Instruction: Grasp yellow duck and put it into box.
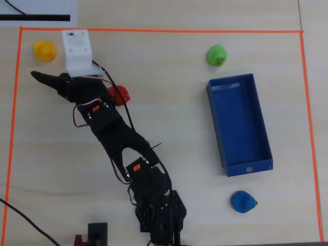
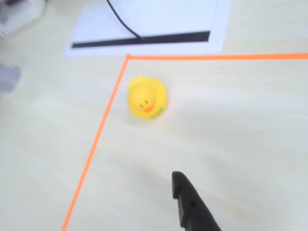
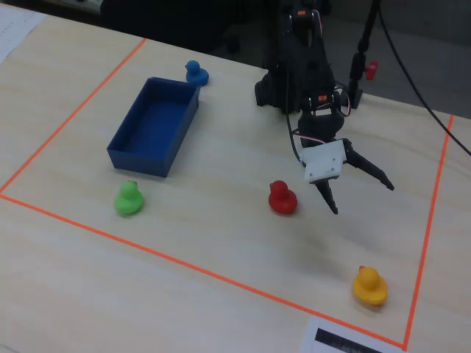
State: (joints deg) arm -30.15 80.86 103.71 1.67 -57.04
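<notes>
The yellow duck (image 1: 44, 50) stands in the far left corner of the taped area in the overhead view, and shows in the wrist view (image 2: 147, 98) and the fixed view (image 3: 369, 285). My gripper (image 3: 362, 197) is open and empty, hovering above the table a short way from the duck. In the overhead view the gripper (image 1: 54, 59) is just right of and below the duck, one finger (image 1: 41, 78) pointing left. Only one black finger (image 2: 190, 204) shows in the wrist view. The blue box (image 1: 238, 128) is empty at the right in the overhead view, at the left in the fixed view (image 3: 154, 125).
A red duck (image 1: 119, 95) sits right beside my arm. A green duck (image 1: 217, 55) stands above the box and a blue duck (image 1: 242, 201) below it. Orange tape (image 1: 154, 29) borders the area. A white sheet with a black bar (image 2: 144, 29) lies past the corner.
</notes>
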